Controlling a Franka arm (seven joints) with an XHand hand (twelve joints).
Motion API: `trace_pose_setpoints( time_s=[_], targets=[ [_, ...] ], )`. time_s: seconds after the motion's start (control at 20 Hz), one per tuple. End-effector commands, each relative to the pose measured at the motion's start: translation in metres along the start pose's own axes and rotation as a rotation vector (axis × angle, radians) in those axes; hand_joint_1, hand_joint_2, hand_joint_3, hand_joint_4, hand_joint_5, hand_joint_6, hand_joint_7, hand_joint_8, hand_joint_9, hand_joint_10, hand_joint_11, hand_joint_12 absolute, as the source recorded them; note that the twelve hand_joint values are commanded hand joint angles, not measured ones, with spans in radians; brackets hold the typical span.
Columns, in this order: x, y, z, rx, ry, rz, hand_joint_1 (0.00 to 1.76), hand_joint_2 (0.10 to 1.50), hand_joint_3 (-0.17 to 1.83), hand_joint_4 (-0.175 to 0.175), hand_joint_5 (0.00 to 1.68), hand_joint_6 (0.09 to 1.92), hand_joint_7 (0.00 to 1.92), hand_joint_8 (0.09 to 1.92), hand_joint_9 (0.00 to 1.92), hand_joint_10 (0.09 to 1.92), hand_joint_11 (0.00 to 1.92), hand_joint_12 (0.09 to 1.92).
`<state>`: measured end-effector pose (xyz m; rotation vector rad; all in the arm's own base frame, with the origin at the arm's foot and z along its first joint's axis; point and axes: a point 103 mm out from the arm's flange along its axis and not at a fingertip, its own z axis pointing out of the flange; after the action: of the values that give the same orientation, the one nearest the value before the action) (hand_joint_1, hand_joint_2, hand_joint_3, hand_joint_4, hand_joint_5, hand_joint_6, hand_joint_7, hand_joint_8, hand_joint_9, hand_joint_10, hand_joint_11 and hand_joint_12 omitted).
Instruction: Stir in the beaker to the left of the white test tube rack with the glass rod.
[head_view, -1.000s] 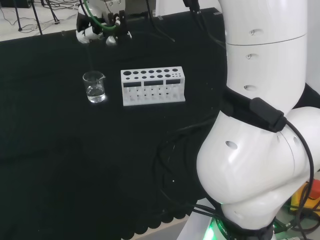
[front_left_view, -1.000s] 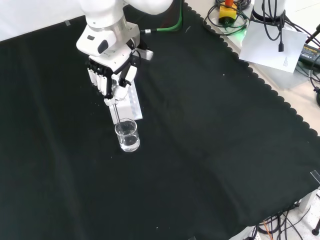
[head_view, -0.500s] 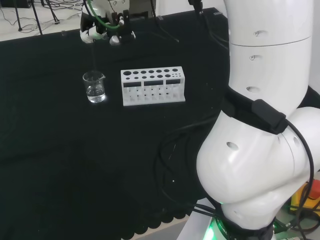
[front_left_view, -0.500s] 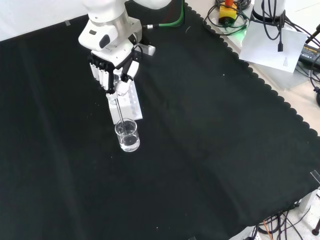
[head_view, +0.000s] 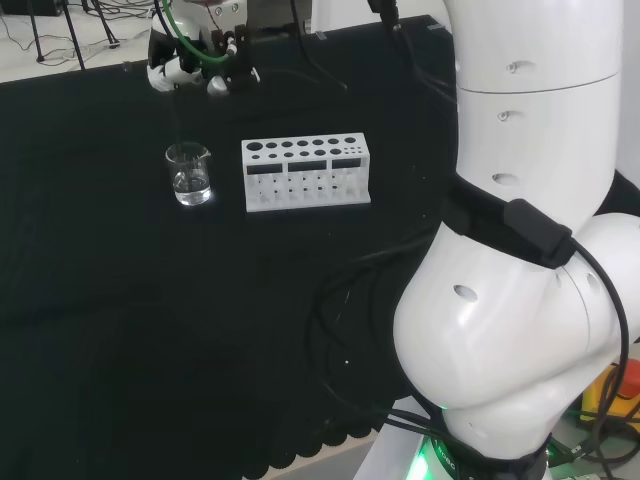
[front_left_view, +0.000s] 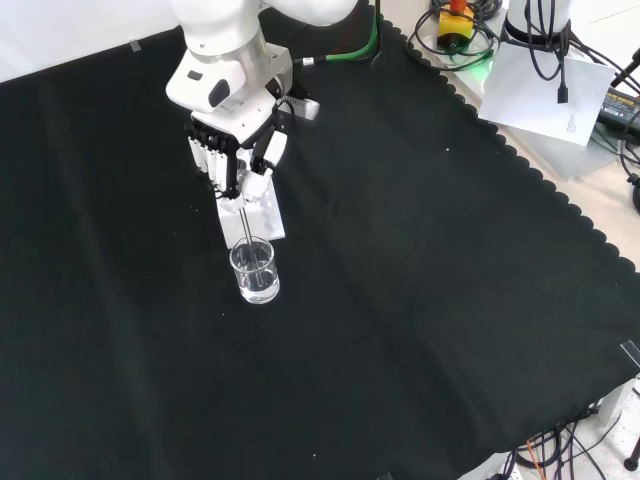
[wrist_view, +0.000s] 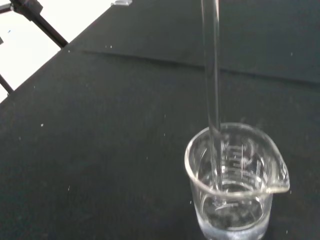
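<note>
In the front view, the small clear glass beaker (front_left_view: 254, 270) with a little clear liquid is seen nearest, just before the white test tube rack (front_left_view: 262, 208). The thin glass rod (wrist_view: 212, 90), clenched in the black and white hand (front_left_view: 235, 160), has been swung sideways again, so stirring appears underway.

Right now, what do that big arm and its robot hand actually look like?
The arm is glossy white, built of fat rounded links, with a black band and black cable along it and a green glow at its base. The robot hand is person-like: white palm, black-and-white fingers. A green cable runs along behind it.
</note>
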<state>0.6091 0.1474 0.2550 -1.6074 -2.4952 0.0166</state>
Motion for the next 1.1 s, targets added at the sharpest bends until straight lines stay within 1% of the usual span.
trace_pose_setpoints(
  time_s=[0.05,0.25,0.45,0.85,1.0,1.1],
  targets=[
    [-0.017,0.016,-0.003,0.007,0.011,0.011,1.31,1.12,-0.15,-0.175,1.18,0.37,1.15,1.05,1.56,0.95,1.35,1.04],
    [-0.026,0.008,-0.008,-0.002,-0.006,0.032,1.31,1.12,-0.15,-0.175,1.18,0.37,1.15,1.05,1.56,0.95,1.35,1.05],
    [-0.026,-0.003,-0.017,-0.008,-0.017,0.042,1.31,1.12,-0.15,-0.175,1.18,0.37,1.15,1.05,1.56,0.95,1.35,1.05],
    [-0.031,-0.023,-0.015,0.007,-0.028,0.074,1.31,1.12,-0.15,-0.175,1.18,0.37,1.15,1.05,1.56,0.95,1.35,1.05],
    [-0.022,-0.023,-0.015,0.007,-0.028,0.058,1.31,1.12,-0.15,-0.175,1.18,0.37,1.15,1.05,1.56,0.95,1.35,1.05],
    [-0.004,-0.019,-0.013,0.010,-0.024,0.022,1.31,1.12,-0.15,-0.175,1.18,0.37,1.15,1.05,1.56,0.95,1.35,1.05]
  ],
)
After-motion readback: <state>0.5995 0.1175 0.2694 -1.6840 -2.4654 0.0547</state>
